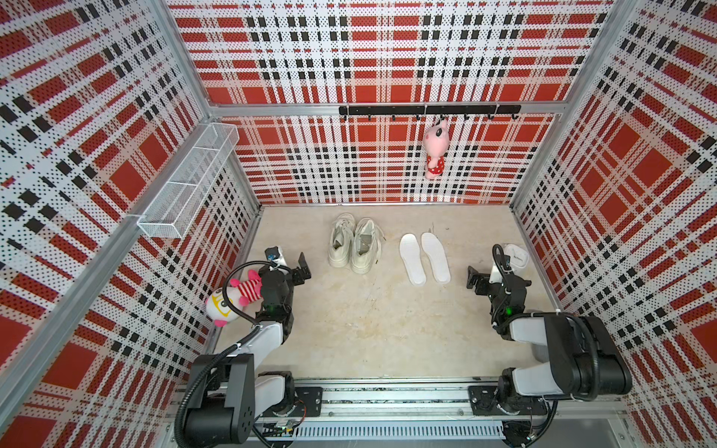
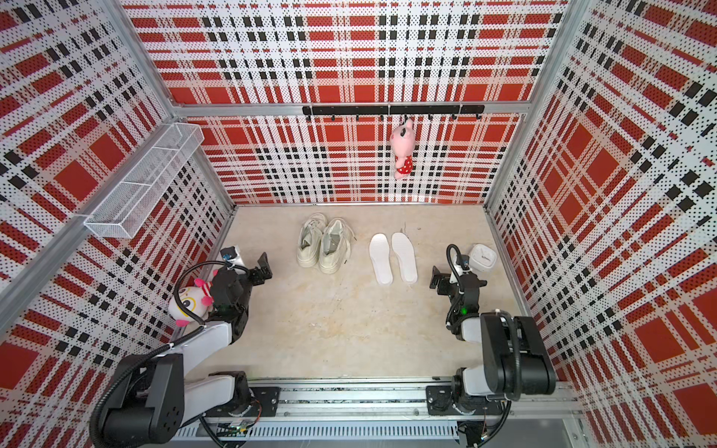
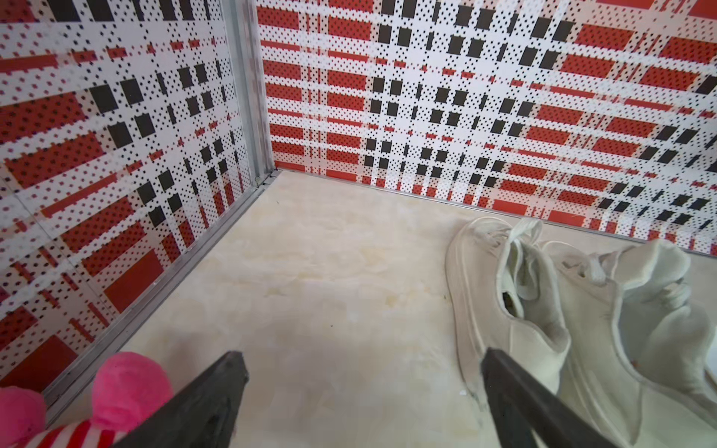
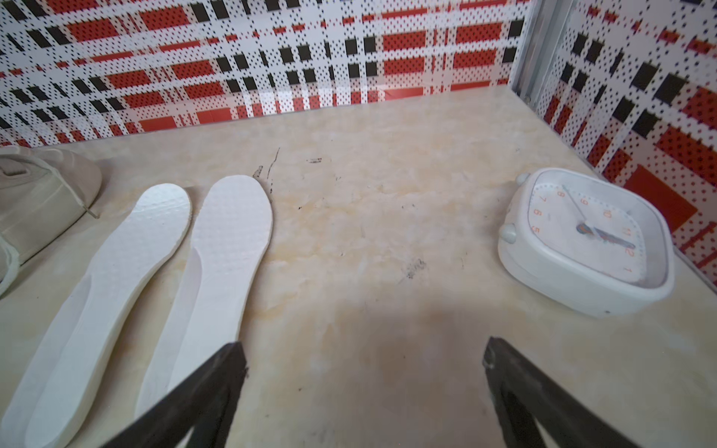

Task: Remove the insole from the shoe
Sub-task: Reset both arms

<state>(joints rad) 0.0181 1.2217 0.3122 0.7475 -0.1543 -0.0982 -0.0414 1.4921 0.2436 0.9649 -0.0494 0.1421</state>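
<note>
Work surface [image 1: 368, 333] is a pale beige, marble-patterned board, and we find it closed in on three sides by perforated walls [image 1: 388, 58] printed in a red, white and black plaid and joined by an aluminium frame [image 1: 388, 108]. We note dark scuff marks [image 4: 271, 166] on the board near the back wall. A white mesh basket [image 1: 186, 182] is fixed high on the wall at the left arm's side, and a black hook rail [image 1: 428, 110] runs along the back wall with a pink plush [image 1: 435, 149] hanging from it. The two arms stand on a base rail [image 1: 388, 399] at the front edge. In both top views we see the pair of off-white shoes [image 1: 353, 244] standing side by side and touching, near the back wall. The two white insoles [image 1: 425, 258] lie outside the shoes, flat on the board, side by side with their broad ends toward the back wall, between the shoes and the right arm. A white clock [image 4: 586, 240] lies face up near the wall at the right arm's side, well apart from the insoles. A striped plush [image 1: 232, 296] lies against the opposite wall, partly behind the left arm. In the left wrist view the left gripper [image 3: 362, 362] has its jaws spread wide over bare board, beside the nearer shoe, and grips nothing. In the right wrist view the right gripper [image 4: 364, 353] is likewise spread wide and empty above bare board, between the insoles and the clock.
</note>
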